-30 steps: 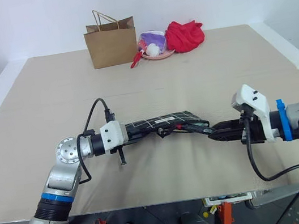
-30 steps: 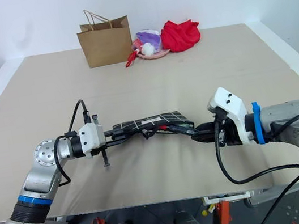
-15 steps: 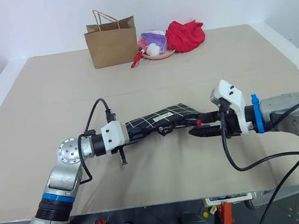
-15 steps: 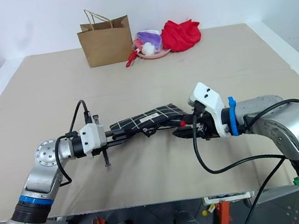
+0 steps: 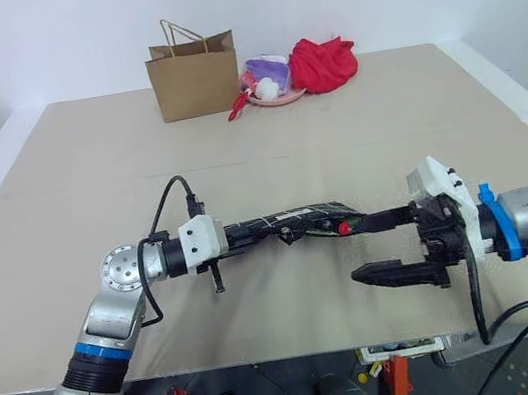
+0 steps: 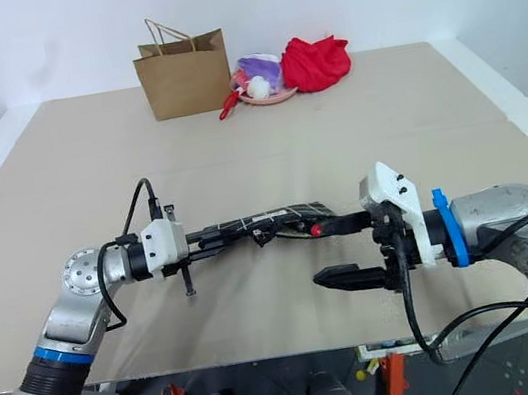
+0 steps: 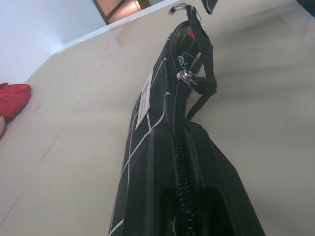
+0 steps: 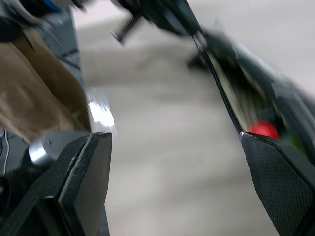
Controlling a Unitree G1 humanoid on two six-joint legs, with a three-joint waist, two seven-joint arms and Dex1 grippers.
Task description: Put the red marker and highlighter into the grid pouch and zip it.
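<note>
Here the left gripper was clenched on one end of the grid pouch, holding it up off the table so that it stretched level toward the robot's right. The pouch's zipper ran closed along most of its top edge, with the zipper pull sitting short of the far end, where the mouth still gaped. In that open end the red marker showed its round red tip, poking just out of the opening; the right wrist view caught the same red tip inside the mouth with a hint of green next to it, too blurred to call the highlighter with any certainty. A small pale label lay on the pouch's side among the white grid lines. The right gripper stood released, its two black fingers spread wide apart, holding nothing: one finger reached level toward the marker's tip and came very near it, though contact could not be made out, while the other hung lower and nearer the robot, over bare table. At the far edge of the table stood a brown paper bag, and to its right a pink plate of small things and a red cloth bundle, all well apart from the pouch.
</note>
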